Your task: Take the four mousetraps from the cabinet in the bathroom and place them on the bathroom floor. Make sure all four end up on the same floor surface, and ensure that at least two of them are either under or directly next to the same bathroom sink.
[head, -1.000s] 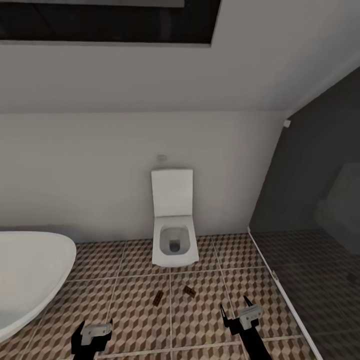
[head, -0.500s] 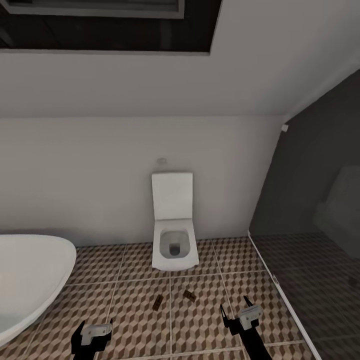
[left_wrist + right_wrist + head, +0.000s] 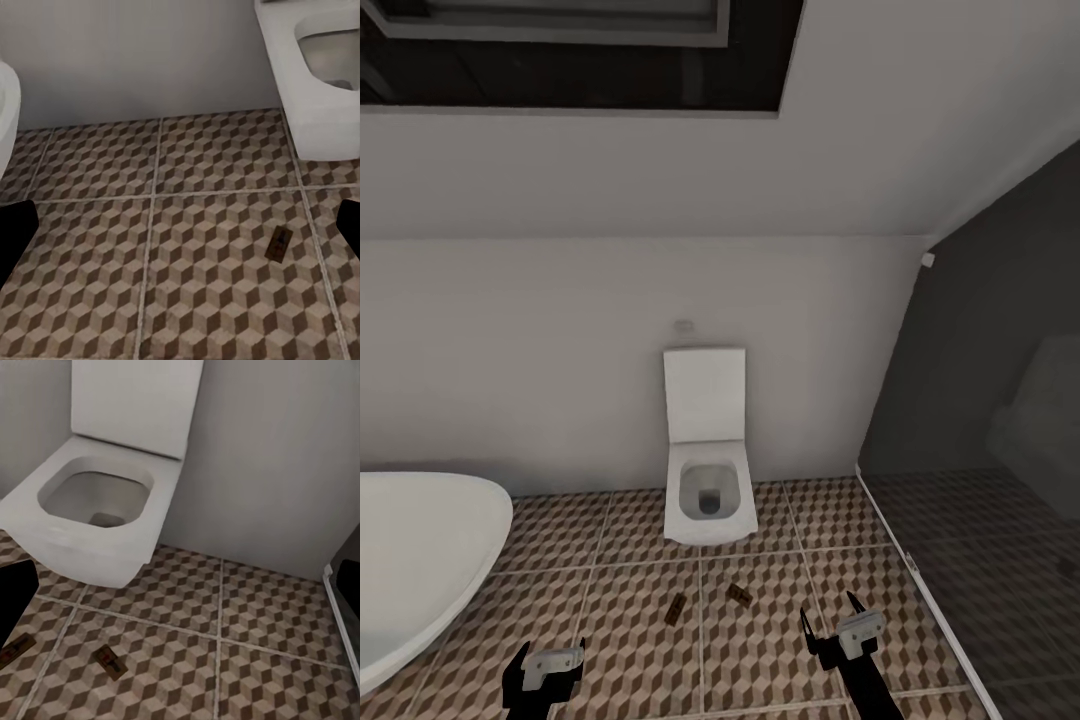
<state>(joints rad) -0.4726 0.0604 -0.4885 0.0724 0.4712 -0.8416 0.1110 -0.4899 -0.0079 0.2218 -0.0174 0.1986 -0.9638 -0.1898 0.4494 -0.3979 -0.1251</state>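
White back wall (image 3: 560, 340) across the head view, dark window recess (image 3: 560, 60) at 12 o'clock. Grey glass shower panel (image 3: 980, 400) at 3 o'clock. Bathroom floor (image 3: 630, 600), cube-pattern tiles, covers the lower part. White oval bathtub (image 3: 420, 560) at 8 o'clock, edge only. White square toilet (image 3: 706, 490) at centre, lid up against the wall, bowl open.

Two mousetraps lie flat on the floor, just in front of the toilet, near each other but apart: left mousetrap (image 3: 676, 607) at 6 o'clock, right mousetrap (image 3: 739, 594) slightly toward 5 o'clock. Both sit on tiles, nothing touching them.

Left pincer (image 3: 545, 668) at 7 o'clock, high over the floor, holding nothing; fingers released as far as seen. Right pincer (image 3: 828, 618) at 5 o'clock, fingers spread, empty, high over the floor, well away from the right mousetrap.
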